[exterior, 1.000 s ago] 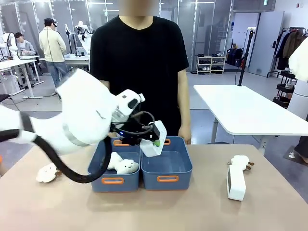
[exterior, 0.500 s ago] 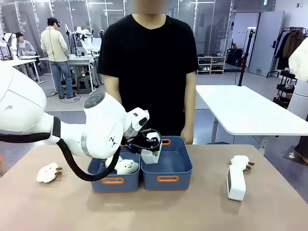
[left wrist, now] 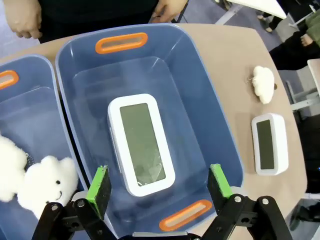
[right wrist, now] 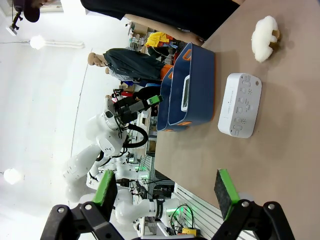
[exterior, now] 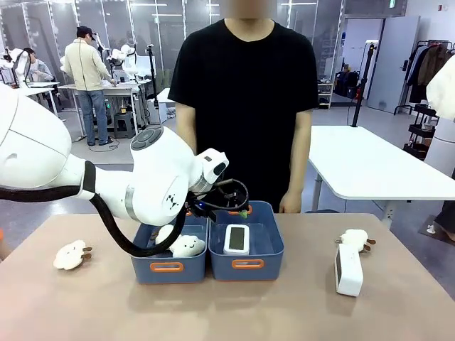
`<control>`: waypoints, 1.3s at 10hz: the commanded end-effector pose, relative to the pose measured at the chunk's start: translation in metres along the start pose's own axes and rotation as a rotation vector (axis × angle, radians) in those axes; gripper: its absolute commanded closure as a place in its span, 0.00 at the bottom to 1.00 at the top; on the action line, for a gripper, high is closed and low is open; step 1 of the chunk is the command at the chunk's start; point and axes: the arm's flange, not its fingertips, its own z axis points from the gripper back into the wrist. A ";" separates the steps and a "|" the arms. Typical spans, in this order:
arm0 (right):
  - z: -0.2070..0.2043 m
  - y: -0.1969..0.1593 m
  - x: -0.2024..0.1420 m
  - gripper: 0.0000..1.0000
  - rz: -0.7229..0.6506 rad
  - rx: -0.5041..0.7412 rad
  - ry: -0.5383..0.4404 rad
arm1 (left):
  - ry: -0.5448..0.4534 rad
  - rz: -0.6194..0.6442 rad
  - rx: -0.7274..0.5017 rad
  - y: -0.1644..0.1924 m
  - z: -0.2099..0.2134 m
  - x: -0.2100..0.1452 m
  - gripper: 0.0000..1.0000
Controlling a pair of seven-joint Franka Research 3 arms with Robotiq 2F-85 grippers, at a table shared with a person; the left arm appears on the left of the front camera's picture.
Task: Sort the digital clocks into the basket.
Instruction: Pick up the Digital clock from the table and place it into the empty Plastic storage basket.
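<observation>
- Front: tan table in an open lab room, white table behind. Person in black tee at far edge. L arm reaches across and hides part of left bin. L gripper is over far end of basket, pads apart, holding nothing. Clock 1 lies screen-up in basket. Clock 2 on table at right, plush just beyond it. 2nd plush in left bin, 3rd plush on table at left.
- L wrist: fingers spread wide over clock 1, clear of it.
- R wrist: R gripper spread, empty, above bare table. Clock 2 is farther off, back side showing.
- Vs 0.5 s ago: clock 1 was clamped in L gripper over basket; now released and lying flat.
</observation>
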 end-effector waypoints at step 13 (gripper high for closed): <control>0.001 0.002 0.000 0.00 0.003 0.005 -0.003 | 0.258 0.316 -0.770 0.321 0.299 -0.095 0.10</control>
